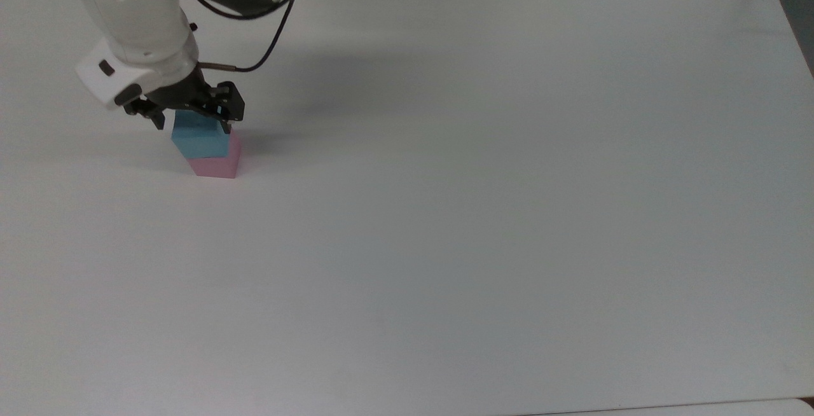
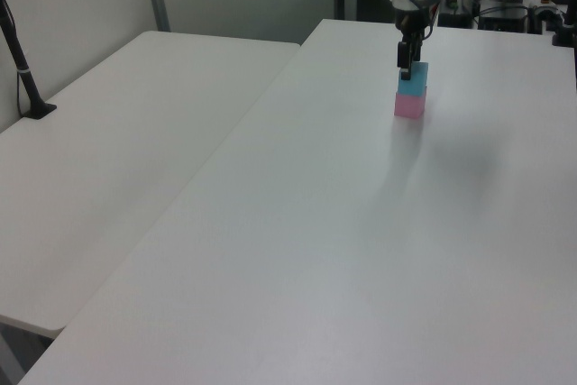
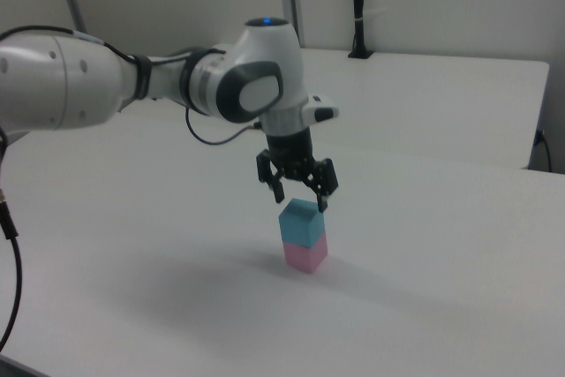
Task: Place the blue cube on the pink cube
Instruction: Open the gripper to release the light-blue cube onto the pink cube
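Blue cube point(image 3: 299, 222) sitting on top of pink cube point(image 3: 305, 253), both on white table point(image 3: 424, 245). Stack near the top view's left, blue cube point(image 1: 198, 139) over pink cube point(image 1: 216, 163). Gripper point(image 3: 298, 193) just above the blue cube, fingers spread wide apart, holding nothing, not touching the cube. Same stack in the left view, blue cube point(image 2: 412, 81), pink cube point(image 2: 409, 105), gripper point(image 2: 406, 67) right above.

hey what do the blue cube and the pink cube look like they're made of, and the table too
The blue cube and the pink cube both look matte, plain-faced and evenly coloured with no glare: possibly foam or painted wood; the look leaves it open. The table looks like a smooth white laminate, showing a soft sheen and faint shadows.
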You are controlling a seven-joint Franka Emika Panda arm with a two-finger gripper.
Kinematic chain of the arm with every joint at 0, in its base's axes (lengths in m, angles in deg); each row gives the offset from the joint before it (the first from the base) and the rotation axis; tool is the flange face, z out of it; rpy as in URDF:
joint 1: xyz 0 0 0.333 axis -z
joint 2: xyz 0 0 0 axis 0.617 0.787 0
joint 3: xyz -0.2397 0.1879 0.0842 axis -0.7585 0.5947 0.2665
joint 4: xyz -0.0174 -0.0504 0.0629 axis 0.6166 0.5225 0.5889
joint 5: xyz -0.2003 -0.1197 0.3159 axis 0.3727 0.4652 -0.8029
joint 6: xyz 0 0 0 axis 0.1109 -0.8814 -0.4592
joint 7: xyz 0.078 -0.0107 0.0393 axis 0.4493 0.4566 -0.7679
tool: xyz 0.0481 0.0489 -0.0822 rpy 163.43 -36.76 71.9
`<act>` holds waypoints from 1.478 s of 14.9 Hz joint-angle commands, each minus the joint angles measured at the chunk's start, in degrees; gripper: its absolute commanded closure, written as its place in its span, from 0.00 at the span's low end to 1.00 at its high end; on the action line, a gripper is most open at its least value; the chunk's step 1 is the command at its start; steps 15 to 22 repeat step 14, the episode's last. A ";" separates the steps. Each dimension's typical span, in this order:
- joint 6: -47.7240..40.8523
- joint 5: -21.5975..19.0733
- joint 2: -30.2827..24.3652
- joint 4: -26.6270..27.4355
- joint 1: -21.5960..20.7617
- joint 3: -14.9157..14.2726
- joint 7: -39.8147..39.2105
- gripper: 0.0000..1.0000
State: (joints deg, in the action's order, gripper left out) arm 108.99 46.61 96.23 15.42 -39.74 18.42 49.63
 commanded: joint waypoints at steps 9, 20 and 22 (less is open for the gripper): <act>-28.49 5.67 -18.61 -2.61 -3.80 15.28 15.31 0.00; -27.19 5.32 -19.23 -2.62 -2.92 15.20 16.45 0.00; -27.19 5.32 -19.23 -2.62 -2.92 15.20 16.45 0.00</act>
